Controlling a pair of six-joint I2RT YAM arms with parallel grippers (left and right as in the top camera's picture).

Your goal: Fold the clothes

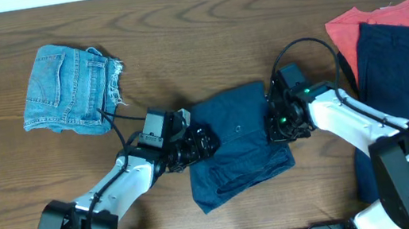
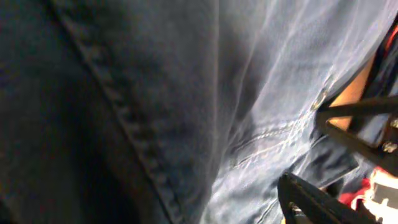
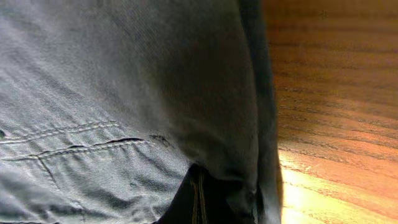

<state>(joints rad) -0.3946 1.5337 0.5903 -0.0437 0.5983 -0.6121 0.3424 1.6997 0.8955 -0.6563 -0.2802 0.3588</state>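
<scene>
The navy-blue shorts [image 1: 237,146] lie crumpled at the table's middle, with a small buttoned pocket facing up. My left gripper [image 1: 205,142] is at their left edge and my right gripper [image 1: 280,124] at their right edge, the left open and the right shut on the fabric. In the left wrist view the navy cloth [image 2: 186,93] fills the frame, and both dark fingers show at the right. In the right wrist view the cloth [image 3: 124,81] drapes over the dark finger [image 3: 199,199], hiding the tips.
Light-blue frayed denim shorts [image 1: 71,89] lie folded at the back left. A coral-red shirt [image 1: 383,18] lies at the far right with another navy garment [image 1: 408,78] on top of it. Bare wooden table [image 1: 200,27] surrounds the shorts and also shows in the right wrist view [image 3: 336,93].
</scene>
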